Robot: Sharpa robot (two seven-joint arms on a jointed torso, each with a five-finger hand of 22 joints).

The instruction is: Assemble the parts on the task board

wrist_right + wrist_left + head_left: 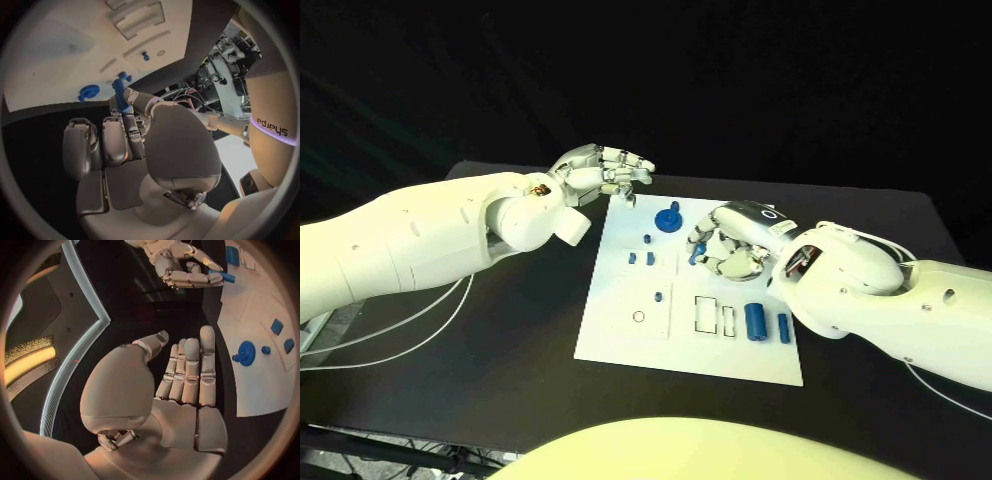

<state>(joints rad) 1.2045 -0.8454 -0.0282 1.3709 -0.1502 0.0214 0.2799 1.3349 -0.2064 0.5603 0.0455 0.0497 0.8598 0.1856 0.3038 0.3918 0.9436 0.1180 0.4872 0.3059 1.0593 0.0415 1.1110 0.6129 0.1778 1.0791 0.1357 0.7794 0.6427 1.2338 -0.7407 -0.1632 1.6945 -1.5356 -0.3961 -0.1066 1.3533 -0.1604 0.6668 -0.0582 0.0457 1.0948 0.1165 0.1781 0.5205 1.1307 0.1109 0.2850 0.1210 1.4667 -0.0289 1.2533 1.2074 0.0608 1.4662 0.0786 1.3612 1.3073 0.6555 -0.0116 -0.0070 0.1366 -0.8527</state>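
- Task board, a white plate, lies in the middle of the black desk, with outlined slots and blue parts spread over it.
- Left hand hangs over the desk just off the board's far left corner; in the left wrist view its fingers are stretched out straight, side by side, with nothing in them.
- Right hand is over the board's right half, fingers curled in and pinching a blue peg that sticks out past the fingertips.
- Two blue cylinders lie side by side near the board's right edge, just beside the rectangular slots.
- Round blue knob sits near the board's far edge, between the two hands.
- Small blue blocks lie in a pair left of the right hand, with another small blue piece just beyond them.
- Small blue stud stands near the board's middle, with a ring-shaped outline near it.
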